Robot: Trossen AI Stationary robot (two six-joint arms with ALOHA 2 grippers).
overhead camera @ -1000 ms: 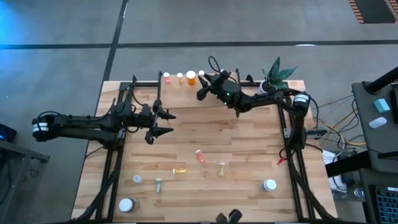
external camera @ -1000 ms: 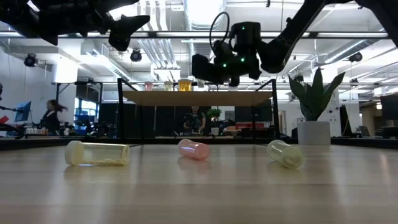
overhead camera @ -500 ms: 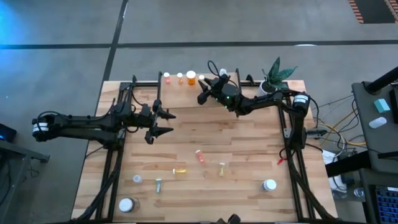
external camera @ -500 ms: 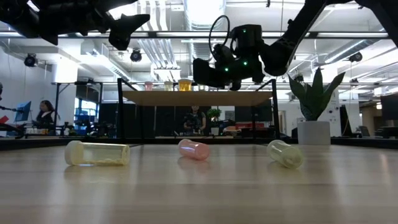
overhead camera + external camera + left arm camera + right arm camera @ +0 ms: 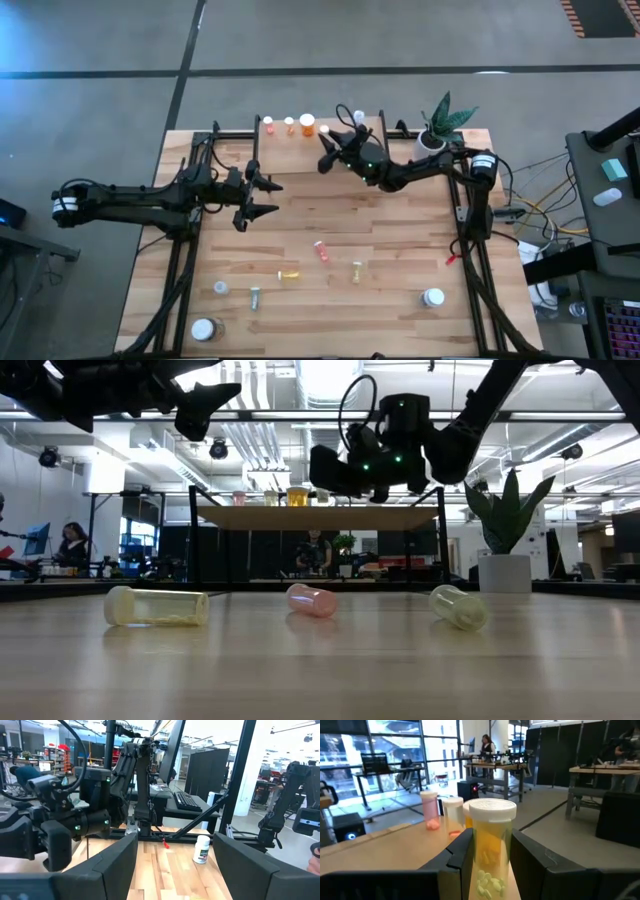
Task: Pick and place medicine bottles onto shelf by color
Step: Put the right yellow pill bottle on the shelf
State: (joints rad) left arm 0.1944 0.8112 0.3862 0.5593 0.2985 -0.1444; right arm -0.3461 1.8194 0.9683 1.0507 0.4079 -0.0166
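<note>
Two claws up, right claw (image 5: 327,150) clamped on a yellow bottle (image 5: 491,845) over the shelf (image 5: 320,517), left claw (image 5: 266,197) spread empty, well short of that shelf.

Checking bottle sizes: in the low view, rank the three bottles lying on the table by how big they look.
1. Pale yellow bottle, longest.
2. Greenish bottle.
3. Pink bottle, though it may just lie farther from the camera, so the last two are unsure.

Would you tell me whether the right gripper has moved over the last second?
Yes. The right gripper, shut on a yellow bottle, has moved back from the far edge, away from the bottles on the shelf.
</note>
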